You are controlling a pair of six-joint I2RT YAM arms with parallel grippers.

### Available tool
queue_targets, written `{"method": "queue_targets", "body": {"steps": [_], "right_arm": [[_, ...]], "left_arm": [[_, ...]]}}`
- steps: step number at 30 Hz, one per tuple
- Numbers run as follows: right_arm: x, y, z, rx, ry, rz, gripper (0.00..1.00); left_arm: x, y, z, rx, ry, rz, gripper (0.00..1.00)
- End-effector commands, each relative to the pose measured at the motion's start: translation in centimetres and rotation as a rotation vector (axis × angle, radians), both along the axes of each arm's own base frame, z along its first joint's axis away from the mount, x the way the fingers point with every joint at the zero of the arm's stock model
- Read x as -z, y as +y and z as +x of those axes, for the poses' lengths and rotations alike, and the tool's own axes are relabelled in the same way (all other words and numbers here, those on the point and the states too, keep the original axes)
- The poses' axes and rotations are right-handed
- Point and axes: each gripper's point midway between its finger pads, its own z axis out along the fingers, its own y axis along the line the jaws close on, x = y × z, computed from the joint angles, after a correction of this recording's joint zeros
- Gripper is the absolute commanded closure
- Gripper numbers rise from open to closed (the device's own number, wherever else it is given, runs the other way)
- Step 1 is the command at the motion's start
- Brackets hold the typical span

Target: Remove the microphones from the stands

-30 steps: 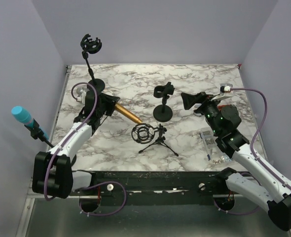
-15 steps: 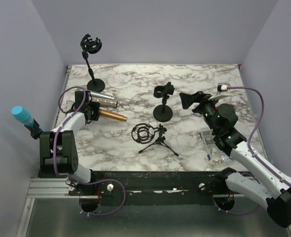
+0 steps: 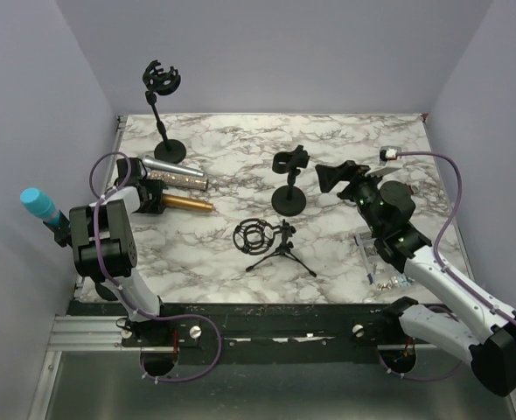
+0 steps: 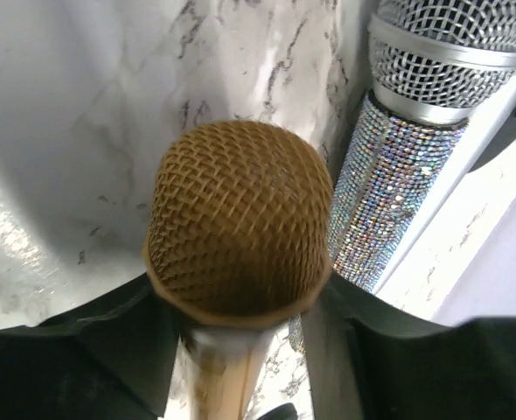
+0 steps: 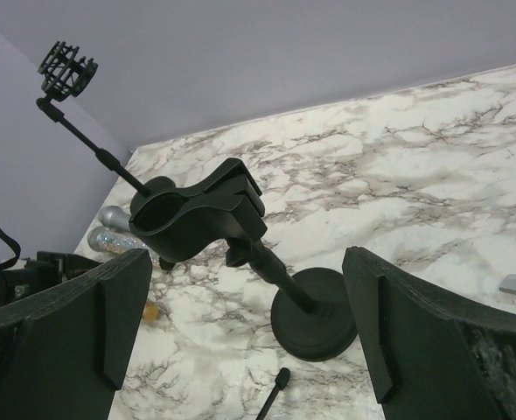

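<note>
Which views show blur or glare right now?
Left wrist: gold microphone soft at its handle, glare on the marble table at left, glitter microphone crisp. Right wrist: clip stand sharp, right end effector fingers slightly soft. Top external: even light, sharp.

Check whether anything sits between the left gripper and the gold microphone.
Nothing visible does. The left gripper straddles the gold microphone, a finger on each side of its handle. The glitter microphone lies alongside, not in between.
</note>
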Motion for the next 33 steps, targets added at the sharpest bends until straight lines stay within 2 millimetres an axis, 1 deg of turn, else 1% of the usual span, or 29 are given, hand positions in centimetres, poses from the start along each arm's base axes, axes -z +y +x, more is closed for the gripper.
{"method": "queue_targets", "body": {"steps": [1,2,4,6,10,14,19,21,25,27,29,31,33], "right_arm": [[0.5,0.1,0.6,0.013,-0.004,-0.002,0.0],[0.5,0.2,0.6,0.011,-0.002,-0.002,0.0],[0.7,0.3,0.7,0.008,0.004,-0.001,0.0],[0.9,0.4,0.7,0.007,0.006,-0.001,0.0],[0.7,0.4,0.7,0.005,0.003,0.0,0.0],[0.6,0.4,0.7,0.001,0.002,0.002,0.0],[0.6,0.6,0.5,-0.007,0.005,0.013,0.0],[0.6,0.7,0.5,-0.015,0.007,0.018,0.0],[0.5,0.9,0.3,-0.026,0.008,0.026,0.0],[0.4,0.9,0.2,-0.028,0.006,0.029,0.0],[0.2,0.9,0.2,-0.031,0.004,0.034,0.0],[0.1,1.0,0.0,-0.038,0.004,0.041,0.0],[0.1,1.2,0.0,-0.046,0.005,0.044,0.0]], "left_arm": [[0.0,-0.1,0.9,0.017,-0.017,-0.054,0.4],[0.0,-0.1,1.0,0.02,-0.014,-0.059,0.35],[-0.1,0.0,1.1,0.022,-0.017,-0.057,0.27],[-0.4,0.2,1.2,0.022,-0.026,-0.049,0.22],[-1.3,0.3,1.0,0.024,-0.05,-0.04,0.21],[-2.9,-0.3,0.2,0.039,-0.087,-0.021,0.21],[-6.1,-1.3,-0.1,0.111,-0.157,0.045,0.2],[-7.1,-1.5,-0.4,0.141,-0.176,0.063,0.2],[-9.4,-2.2,-0.6,0.246,-0.245,0.128,0.2],[-11.2,-3.0,0.1,0.344,-0.334,0.192,0.2],[-12.6,-3.5,0.6,0.441,-0.386,0.287,0.2],[-14.5,-4.0,1.2,0.513,-0.461,0.376,0.2],[-17.0,-4.8,1.9,0.562,-0.578,0.422,0.2]]}}
